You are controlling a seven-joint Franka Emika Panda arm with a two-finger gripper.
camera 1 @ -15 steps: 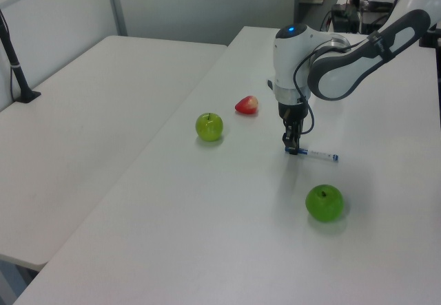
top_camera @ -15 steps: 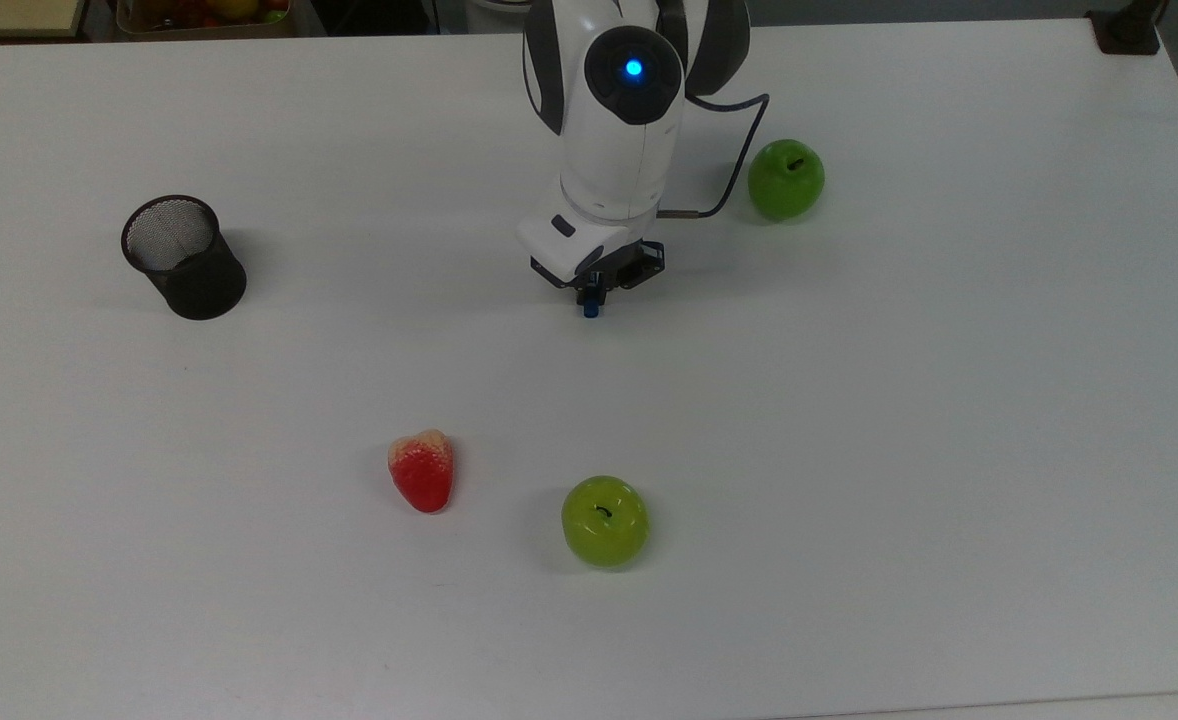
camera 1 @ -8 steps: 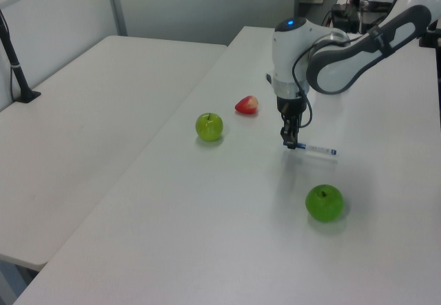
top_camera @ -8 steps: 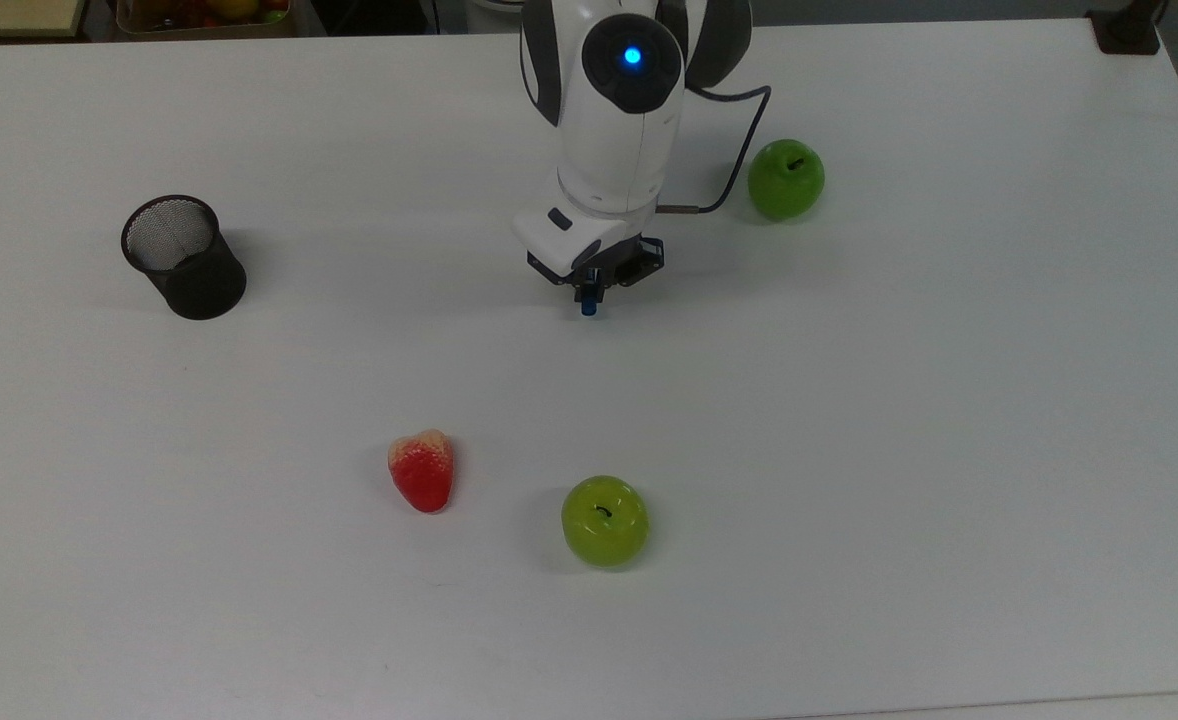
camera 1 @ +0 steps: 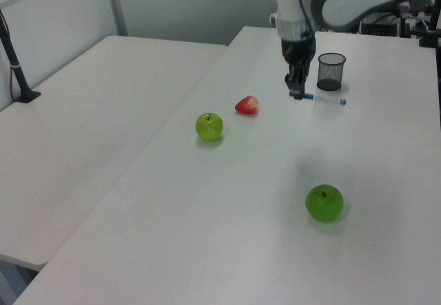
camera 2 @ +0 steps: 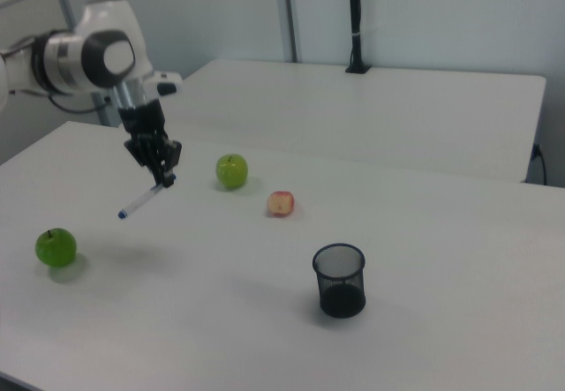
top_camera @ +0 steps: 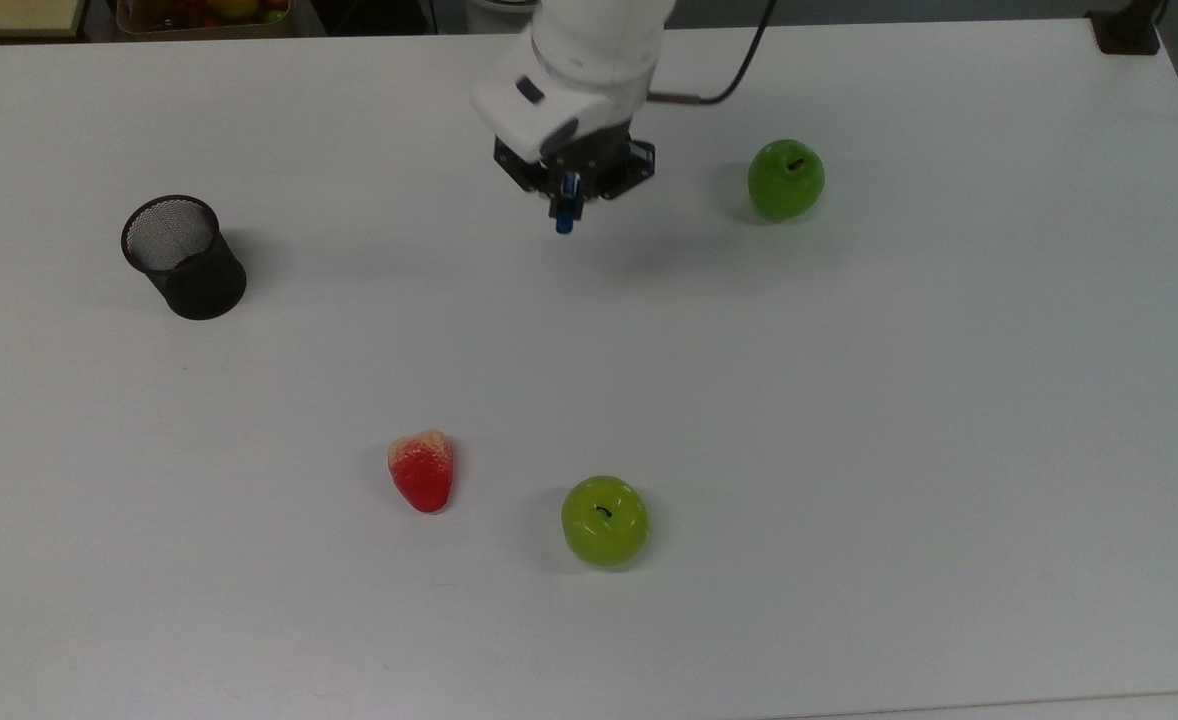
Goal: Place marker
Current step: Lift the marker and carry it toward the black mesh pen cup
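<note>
Marker (camera 1: pixel 318 98) aloft: the slim white pen with blue ends hangs clear of the white table (top_camera: pixel 849 400), pinched at one end between the pressed-together fingers of the gripper (camera 1: pixel 296 88). In the left view it juts out nearly level from the gripper toward the left view's right; in the right view the marker (camera 2: pixel 141 201) slants down from the gripper (camera 2: pixel 165 175) toward the right view's lower left. In the top view its blue tip (top_camera: pixel 564 222) pokes out beneath the gripper (top_camera: pixel 567 195). A black mesh cup (top_camera: pixel 183 257) stands well off to the top view's left of the gripper, and a dark green apple (top_camera: pixel 786 179) sits to the top view's right. A red strawberry (top_camera: pixel 422 470) and a lighter green apple (top_camera: pixel 605 520) lie far from the gripper, near the top view's lower middle.
</note>
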